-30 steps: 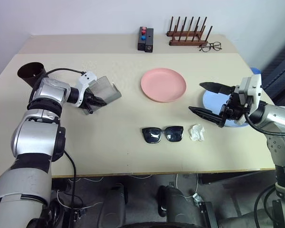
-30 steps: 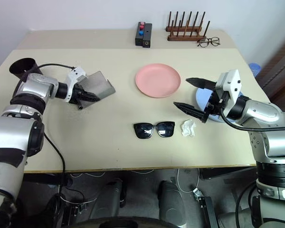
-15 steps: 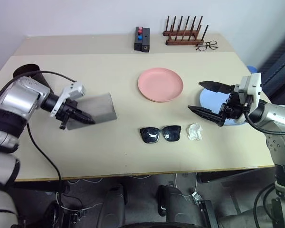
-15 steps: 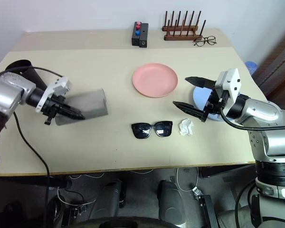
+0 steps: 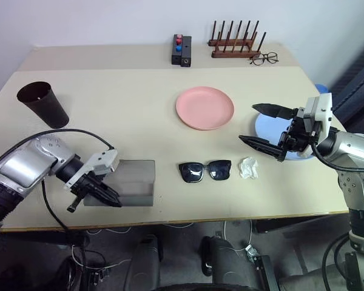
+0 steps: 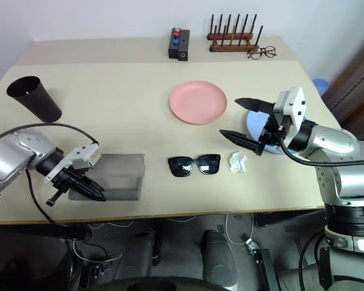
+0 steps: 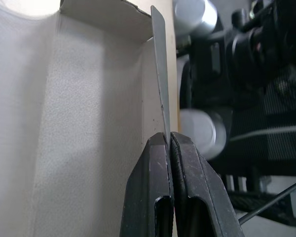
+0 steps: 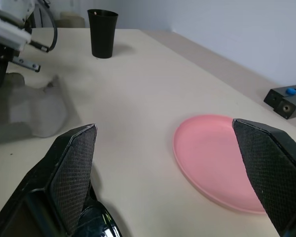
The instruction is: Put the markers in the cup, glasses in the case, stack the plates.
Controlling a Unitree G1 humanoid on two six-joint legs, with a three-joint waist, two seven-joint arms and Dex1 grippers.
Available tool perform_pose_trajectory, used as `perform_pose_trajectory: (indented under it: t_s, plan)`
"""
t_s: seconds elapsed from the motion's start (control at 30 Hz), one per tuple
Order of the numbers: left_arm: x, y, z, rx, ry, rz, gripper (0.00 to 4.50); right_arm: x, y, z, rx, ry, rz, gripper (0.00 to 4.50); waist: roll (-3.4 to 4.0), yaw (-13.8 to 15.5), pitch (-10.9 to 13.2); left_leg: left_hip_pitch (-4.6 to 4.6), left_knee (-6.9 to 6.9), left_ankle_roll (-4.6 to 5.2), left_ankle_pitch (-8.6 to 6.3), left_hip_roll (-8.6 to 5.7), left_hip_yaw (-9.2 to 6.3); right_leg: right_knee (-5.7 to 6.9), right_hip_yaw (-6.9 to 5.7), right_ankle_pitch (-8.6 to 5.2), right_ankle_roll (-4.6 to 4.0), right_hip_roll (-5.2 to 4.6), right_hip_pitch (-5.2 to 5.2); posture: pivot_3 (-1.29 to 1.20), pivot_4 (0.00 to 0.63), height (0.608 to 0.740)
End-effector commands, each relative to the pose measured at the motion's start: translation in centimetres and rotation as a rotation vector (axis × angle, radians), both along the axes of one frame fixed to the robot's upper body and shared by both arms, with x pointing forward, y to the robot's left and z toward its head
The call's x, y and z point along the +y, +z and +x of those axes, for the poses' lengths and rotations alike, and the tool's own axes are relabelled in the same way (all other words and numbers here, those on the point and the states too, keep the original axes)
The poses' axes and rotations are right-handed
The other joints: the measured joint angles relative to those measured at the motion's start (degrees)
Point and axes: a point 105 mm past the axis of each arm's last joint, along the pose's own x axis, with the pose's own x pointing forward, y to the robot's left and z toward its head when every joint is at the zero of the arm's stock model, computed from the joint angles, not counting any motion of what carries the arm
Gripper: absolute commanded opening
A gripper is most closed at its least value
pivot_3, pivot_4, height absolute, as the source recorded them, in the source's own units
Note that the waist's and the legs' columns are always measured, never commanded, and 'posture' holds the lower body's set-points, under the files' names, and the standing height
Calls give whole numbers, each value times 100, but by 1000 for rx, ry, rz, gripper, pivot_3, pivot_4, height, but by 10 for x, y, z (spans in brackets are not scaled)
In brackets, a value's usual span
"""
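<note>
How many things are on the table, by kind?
Plates: 2, pink plate and blue plate
Eyewear: 2, sunglasses and spectacles
Cup: 1
Case: 1
Wooden rack: 1
Black button box: 1
Crumpled white wad: 1
Total: 9

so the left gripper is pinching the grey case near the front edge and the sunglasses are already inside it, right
Not quite: the left gripper is shut on the grey case, but the sunglasses lie on the table beside it, not inside. The left eye view shows this.
</note>
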Motion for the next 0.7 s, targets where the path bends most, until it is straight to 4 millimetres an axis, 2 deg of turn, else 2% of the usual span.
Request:
perform_pose_trajectory:
  t_s: [0.03,0.27,0.3,0.37,0.57,0.7]
  plan:
    - [-4,9,13,-96,7,-16,46,2,12,-2,-52,15,10,4500,0,54,0,-1,1,0,0,0,0,-1,0,0,0,0,0,0,150,740]
    - [-8,8,23,-121,45,-38,46,2,12,-2,-53,14,11,4500,0,76,0,-5,8,0,0,-1,2,-3,1,1,0,-1,1,0,150,740]
    - [-8,7,22,-115,41,-40,600,2,12,-1,-53,13,12,4500,0,75,0,-4,7,0,0,-1,2,-2,0,1,0,-1,0,0,150,740]
    - [-9,7,21,-115,33,-49,1325,3,12,-2,-54,12,14,4500,0,74,0,-4,7,0,0,0,2,-2,1,1,0,0,0,0,150,740]
    - [-8,14,23,-133,32,-54,4335,2,11,-4,-49,20,4,4500,0,74,0,-4,7,0,-1,0,2,-2,1,1,0,-1,0,0,150,740]
    - [-13,35,25,-138,46,-91,4429,-1,5,-13,-28,42,-37,4500,0,91,0,-5,7,0,-1,0,1,-2,0,0,0,-1,0,0,150,740]
